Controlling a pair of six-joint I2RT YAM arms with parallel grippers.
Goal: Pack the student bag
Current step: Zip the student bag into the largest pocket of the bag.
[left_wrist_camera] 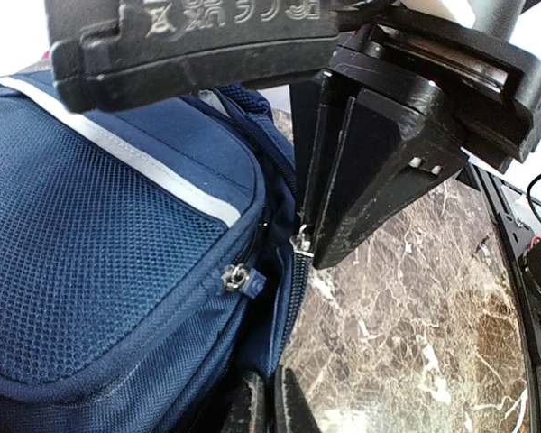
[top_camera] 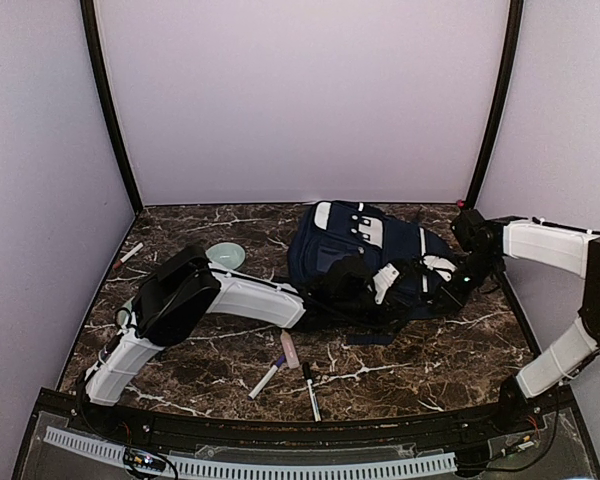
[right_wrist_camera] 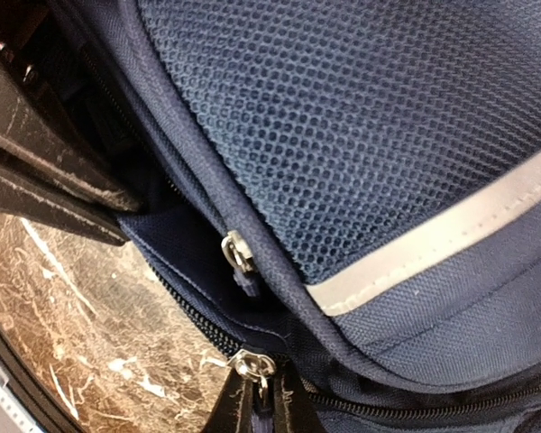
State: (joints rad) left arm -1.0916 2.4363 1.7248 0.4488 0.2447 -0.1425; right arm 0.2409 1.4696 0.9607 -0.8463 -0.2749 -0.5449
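Note:
The student bag (top_camera: 360, 255), navy with white stripes, lies on the marble table right of the middle. It takes up about the left half of the left wrist view (left_wrist_camera: 99, 271) and fills most of the right wrist view (right_wrist_camera: 388, 135). My left gripper (top_camera: 372, 300) is at the bag's near edge. Its fingers (left_wrist_camera: 272, 408) are shut on the fabric edge beside the open zip. My right gripper (top_camera: 436, 306) comes in from the right. Its fingers (right_wrist_camera: 266, 410) are shut on a metal zip pull (right_wrist_camera: 252, 366), which also shows in the left wrist view (left_wrist_camera: 302, 240). A second zip pull (right_wrist_camera: 237, 253) hangs free above it.
A pale green bowl (top_camera: 226, 255) stands left of the bag. A pink-capped marker (top_camera: 288, 348), a white pen (top_camera: 264, 381) and a dark pen (top_camera: 311, 388) lie near the front edge. A small white thing (top_camera: 131, 252) lies at the far left. Walls enclose the table.

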